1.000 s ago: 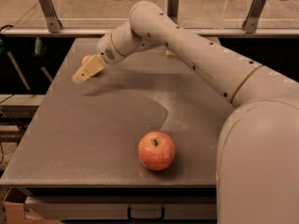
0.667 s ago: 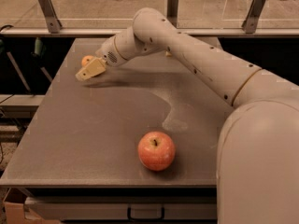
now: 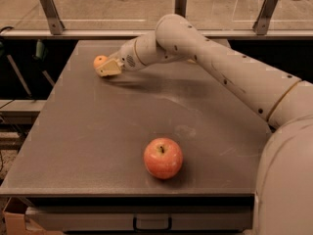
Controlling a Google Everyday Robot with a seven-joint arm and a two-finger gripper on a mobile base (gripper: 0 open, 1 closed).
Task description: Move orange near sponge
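Note:
The small orange (image 3: 100, 60) is at the far left of the grey table (image 3: 98, 146), at the tip of my gripper (image 3: 107, 67). The gripper's pale yellow fingers (image 3: 110, 69) are closing around the orange on the table top. My white arm (image 3: 205, 58) reaches in from the right across the back of the table. The sponge is not in view; the arm may hide it.
A red-yellow apple (image 3: 163, 157) stands near the table's front edge, middle. A rail with metal posts (image 3: 49, 11) runs behind the table. The table's left edge lies close to the gripper. My base (image 3: 288, 180) fills the right foreground.
The gripper has moved right and slightly toward the back with the orange at its tip. The apple has not moved.

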